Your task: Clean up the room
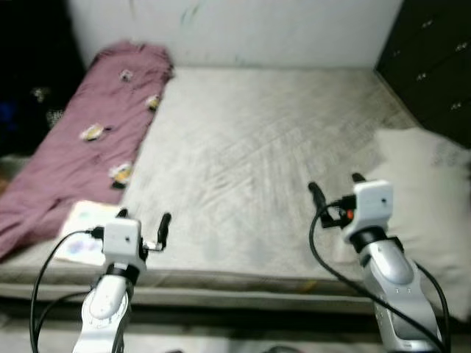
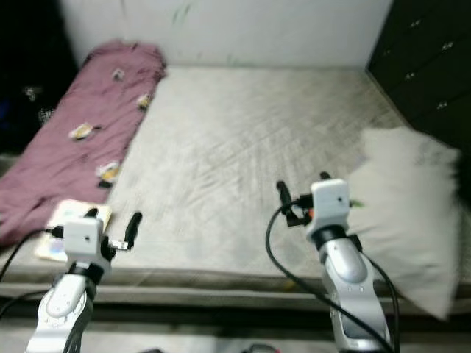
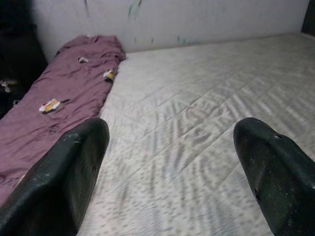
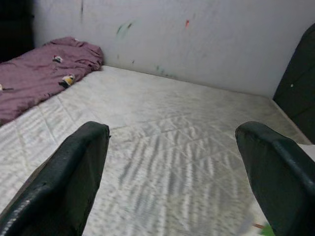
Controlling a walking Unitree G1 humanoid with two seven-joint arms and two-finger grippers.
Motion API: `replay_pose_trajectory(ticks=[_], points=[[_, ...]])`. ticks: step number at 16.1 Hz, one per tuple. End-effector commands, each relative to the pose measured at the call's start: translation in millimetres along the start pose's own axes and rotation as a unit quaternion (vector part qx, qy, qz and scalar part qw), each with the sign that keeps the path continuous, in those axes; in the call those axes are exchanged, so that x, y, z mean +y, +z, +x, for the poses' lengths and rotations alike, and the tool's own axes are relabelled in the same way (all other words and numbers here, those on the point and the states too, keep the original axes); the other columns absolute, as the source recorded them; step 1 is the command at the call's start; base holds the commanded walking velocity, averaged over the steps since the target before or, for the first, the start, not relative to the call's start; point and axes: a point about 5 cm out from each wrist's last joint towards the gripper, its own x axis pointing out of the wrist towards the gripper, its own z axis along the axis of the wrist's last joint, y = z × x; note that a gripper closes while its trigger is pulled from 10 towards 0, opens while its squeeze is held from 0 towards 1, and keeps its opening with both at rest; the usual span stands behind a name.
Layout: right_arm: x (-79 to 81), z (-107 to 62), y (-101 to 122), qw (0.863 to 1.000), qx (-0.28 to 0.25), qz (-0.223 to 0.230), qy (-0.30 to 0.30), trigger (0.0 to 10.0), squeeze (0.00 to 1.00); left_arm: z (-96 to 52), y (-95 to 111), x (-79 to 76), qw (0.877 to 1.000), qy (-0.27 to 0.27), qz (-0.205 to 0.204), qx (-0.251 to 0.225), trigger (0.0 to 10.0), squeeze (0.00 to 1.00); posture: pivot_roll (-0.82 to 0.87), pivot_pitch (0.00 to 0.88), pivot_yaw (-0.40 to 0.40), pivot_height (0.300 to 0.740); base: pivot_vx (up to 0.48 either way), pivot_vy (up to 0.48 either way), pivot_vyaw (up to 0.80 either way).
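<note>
From the left eye view, a bare grey quilted mattress (image 1: 250, 162) runs up to a white wall (image 1: 243, 29), and a purple blanket (image 1: 81, 147) with small printed patches lies lengthwise along its left side, bunched up at the wall end. A thin book or pamphlet (image 1: 82, 228) lies flat on the near left corner of the mattress, just beside the blanket's near end. A white pillow (image 1: 430, 198) sits on the right edge of the mattress, next to a dark headboard (image 1: 434, 66). The left tool (image 1: 143, 220) is raised over the near edge of the mattress with its black fingers spread and nothing between them, close to the book. The right tool (image 1: 335, 187) hangs over the mattress just beside the pillow, fingers likewise parted and empty. The right eye view gives the same layout, slightly blurred. In the left wrist view, the two spread fingers (image 3: 59, 187) frame the mattress surface, with the purple blanket stretching towards the wall. In the right wrist view, the parted fingers (image 4: 69, 191) frame bare mattress, the blanket far off at the wall and the dark headboard at the edge.
</note>
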Motion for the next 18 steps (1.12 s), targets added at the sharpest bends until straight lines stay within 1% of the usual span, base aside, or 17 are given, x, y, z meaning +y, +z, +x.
replay_pose_trajectory(ticks=[1,9,12,18], points=[[4.4,2.1,3.1,1.000,-0.007,0.004,0.007,10.0,0.00,-1.7,-0.3,7.0,1.000,0.008,0.008,0.002,10.0,0.00,-0.08,0.000,0.009,0.740,0.000,-0.428,0.00],[4.0,0.6,0.9,1.000,-0.003,0.004,0.006,10.0,0.00,-1.3,-0.4,6.4,1.000,0.007,0.008,0.001,10.0,0.00,-0.08,0.000,0.011,0.740,0.000,-0.427,0.00],[3.5,1.0,1.0,1.000,-0.003,0.004,0.004,10.0,0.00,-0.7,1.7,7.1,1.000,0.002,-0.002,-0.010,10.0,0.00,-0.08,0.000,0.010,0.740,0.000,0.000,0.00],[2.3,1.5,1.3,1.000,-0.004,0.005,0.000,10.0,0.00,0.3,3.3,5.7,1.000,-0.008,-0.002,-0.012,10.0,0.00,-0.09,0.000,0.012,0.740,0.000,0.000,0.00]])
